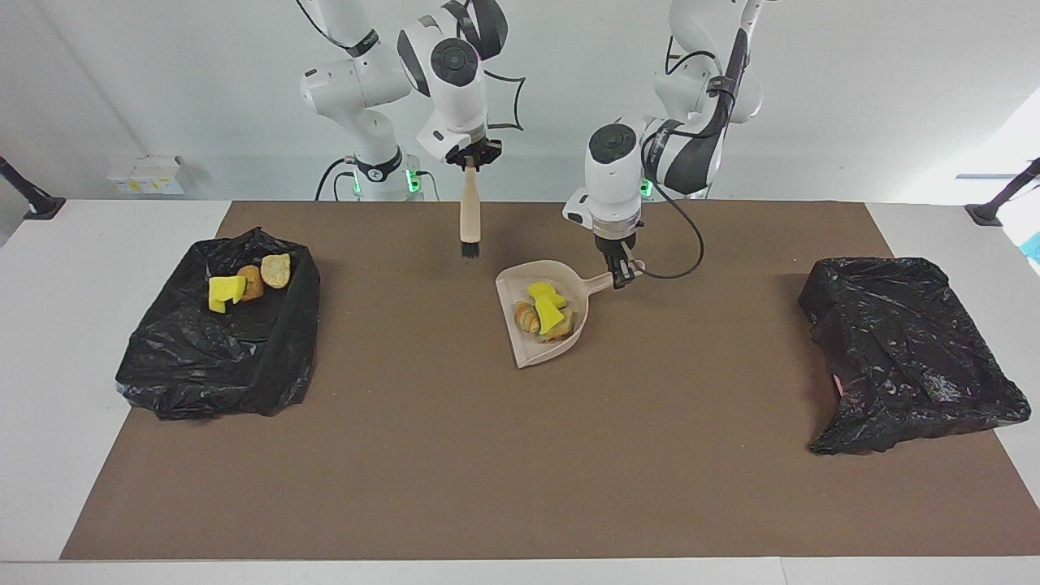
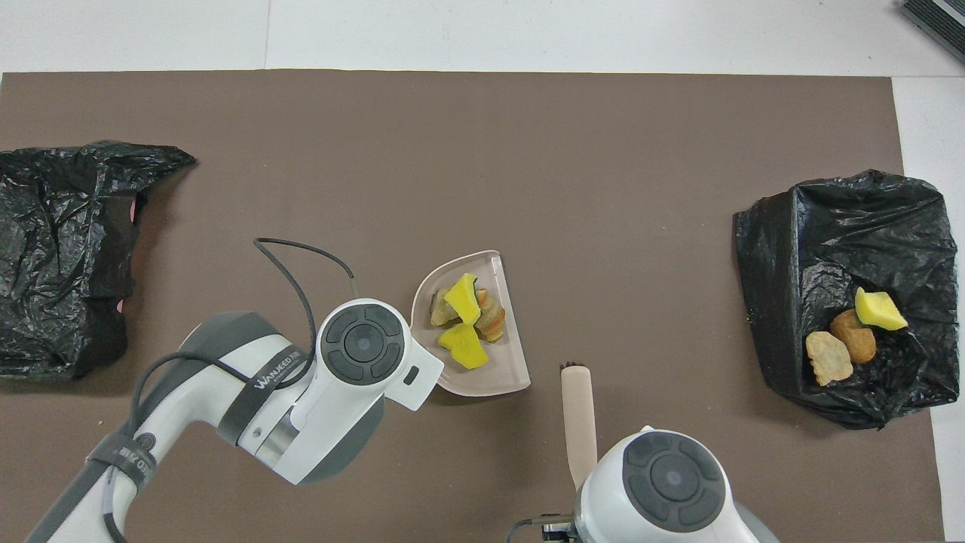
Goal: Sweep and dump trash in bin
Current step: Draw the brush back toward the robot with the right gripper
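Four bits of trash [image 1: 544, 307] sit in the dustpan [image 1: 528, 351], well apart from the bin [image 1: 276, 382] toward the right arm's end. Left gripper [image 1: 622, 275] pinched shut on dustpan handle. Right gripper [image 1: 470, 160] shut on brush [image 1: 469, 213], up high near the dustpan. Best to lift level, go slow, tip only over the bin. Left fingertips hidden from overhead.

A large brown rectangular mat [image 1: 520, 455] covers most of the white tabletop [image 1: 73, 268]. A small white box with yellow labels [image 1: 146, 174] sits at the table's edge nearest the robots, toward the right arm's end. 2 black clamp mounts [image 1: 32, 199] [image 1: 995, 207] grip that edge's corners.
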You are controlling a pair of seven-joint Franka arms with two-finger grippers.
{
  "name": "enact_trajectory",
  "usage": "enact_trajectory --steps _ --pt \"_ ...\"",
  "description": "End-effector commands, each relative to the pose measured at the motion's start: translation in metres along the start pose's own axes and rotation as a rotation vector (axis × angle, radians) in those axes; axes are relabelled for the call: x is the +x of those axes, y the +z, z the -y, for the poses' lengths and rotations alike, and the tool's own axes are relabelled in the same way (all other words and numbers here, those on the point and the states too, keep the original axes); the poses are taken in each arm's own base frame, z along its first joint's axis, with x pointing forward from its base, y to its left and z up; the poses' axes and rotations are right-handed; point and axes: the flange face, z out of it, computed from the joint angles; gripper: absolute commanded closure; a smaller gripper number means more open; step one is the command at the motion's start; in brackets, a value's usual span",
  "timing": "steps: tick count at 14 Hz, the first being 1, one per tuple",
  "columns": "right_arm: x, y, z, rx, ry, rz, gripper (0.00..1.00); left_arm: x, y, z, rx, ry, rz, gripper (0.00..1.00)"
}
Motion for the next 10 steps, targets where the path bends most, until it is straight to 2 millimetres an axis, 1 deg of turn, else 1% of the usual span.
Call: enact_trajectory --steps 1,2,8,10 --pt "0.0022 0.0043 0.0014 0.035 0.019 -0.012 1.00 -0.0067 0.0029 0.0050 0.030 0.016 -0.014 1.00" --pt "0.0022 0.0043 0.0014 0.035 0.017 -0.012 1.00 -0.0092 0.0055 0.0053 0.028 0.012 -0.013 1.00" --pt "0.0024 0.0049 0.0012 0.035 0.011 -0.012 1.00 -0.0098 0.0061 0.0057 0.028 0.013 -0.014 1.00" --pt "0.0027 0.0053 0.0013 0.034 0.010 -0.011 1.00 -0.0162 0.0063 0.0129 0.030 0.015 -0.019 1.00"
